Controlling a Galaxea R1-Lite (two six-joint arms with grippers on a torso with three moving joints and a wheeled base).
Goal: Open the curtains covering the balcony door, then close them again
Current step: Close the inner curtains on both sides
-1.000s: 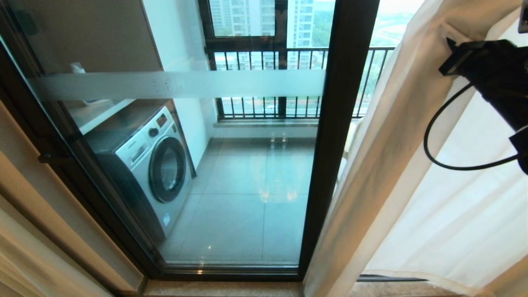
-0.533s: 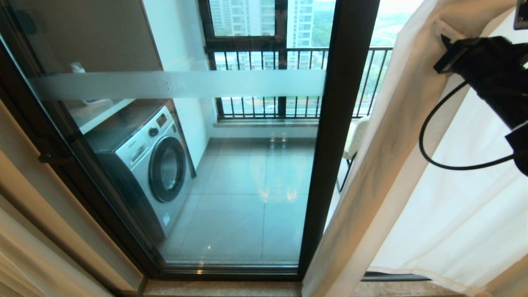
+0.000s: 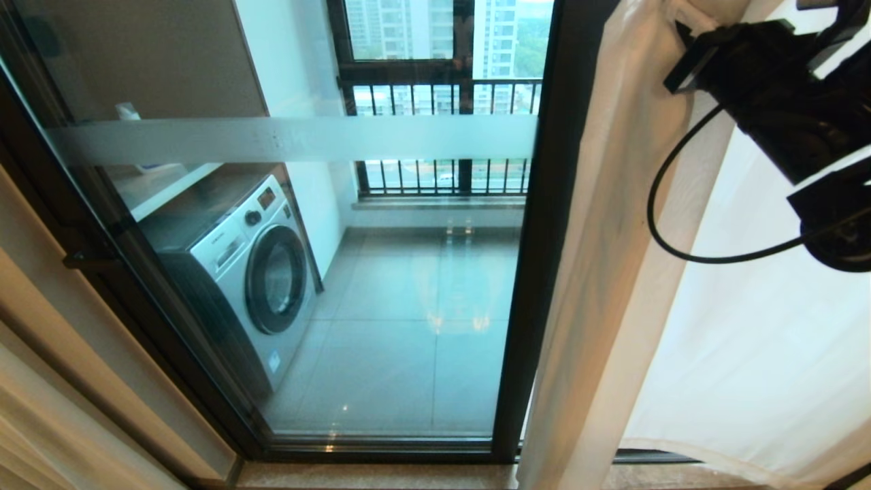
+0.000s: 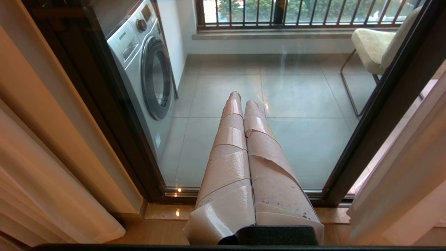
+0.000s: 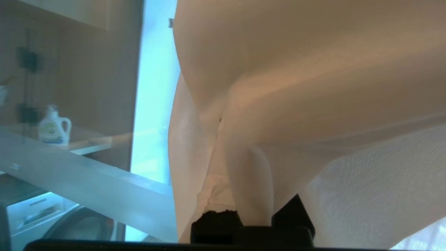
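The head view looks forward and down from above, close to the balcony door (image 3: 544,272), taking in the washing machine (image 3: 252,272) behind the glass and the curtains (image 3: 714,340) on the right. The left wrist view sits lower, facing the same glass, and shares the washing machine (image 4: 146,69) and tiled balcony floor (image 4: 296,115). The right wrist view is pressed close into the curtains (image 5: 313,87), with the door's frosted band (image 5: 87,181) beside them.

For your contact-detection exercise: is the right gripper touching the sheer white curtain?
Touching. In the right wrist view the sheer curtain is bunched between the shut fingers of the right gripper; the head view shows it at the fabric's edge.
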